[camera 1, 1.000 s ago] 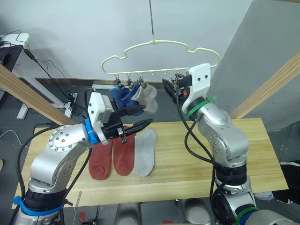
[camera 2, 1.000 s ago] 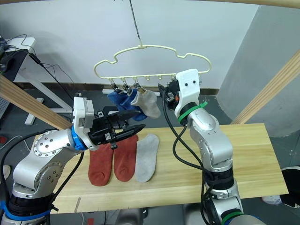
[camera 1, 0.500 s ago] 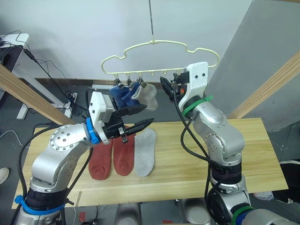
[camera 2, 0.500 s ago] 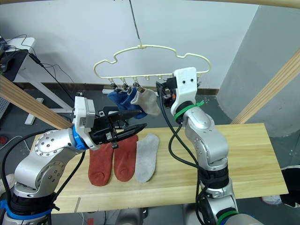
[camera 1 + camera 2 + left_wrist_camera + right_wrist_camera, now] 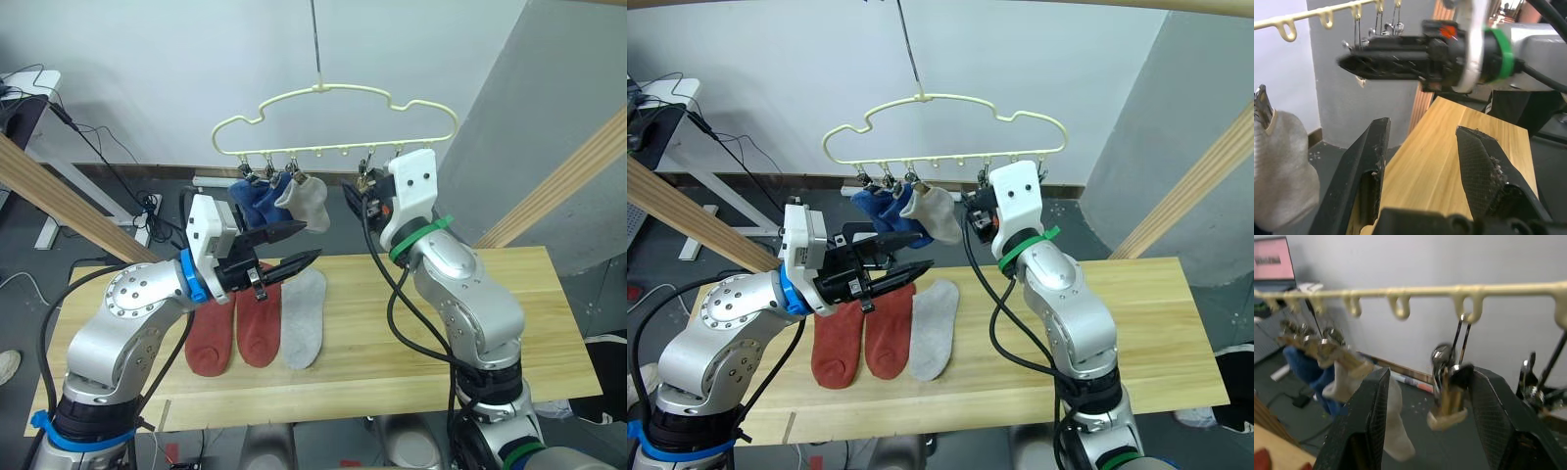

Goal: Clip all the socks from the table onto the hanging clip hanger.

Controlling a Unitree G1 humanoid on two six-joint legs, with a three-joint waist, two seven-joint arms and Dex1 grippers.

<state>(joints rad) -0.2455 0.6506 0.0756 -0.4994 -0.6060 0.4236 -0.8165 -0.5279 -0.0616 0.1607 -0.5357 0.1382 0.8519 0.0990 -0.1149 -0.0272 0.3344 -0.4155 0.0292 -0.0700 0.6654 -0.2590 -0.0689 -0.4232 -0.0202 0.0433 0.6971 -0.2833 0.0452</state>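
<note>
Right gripper (image 5: 1449, 396) spread wide around empty clip (image 5: 1448, 399) — centre it, squeeze squarely; left gripper (image 5: 1422, 161) released, empty.

Robotics test lab, not a home; bare white wall (image 5: 176, 69) behind the plank worktop (image 5: 549, 313); loose black cables (image 5: 108, 157) trailing on grey floor left of the worktop; white desk (image 5: 29, 83) beyond the cables; timber frame beams (image 5: 558, 186).

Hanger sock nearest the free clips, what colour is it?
Light grey, hanging beside the blue socks; it shows best in the right eye view.
</note>
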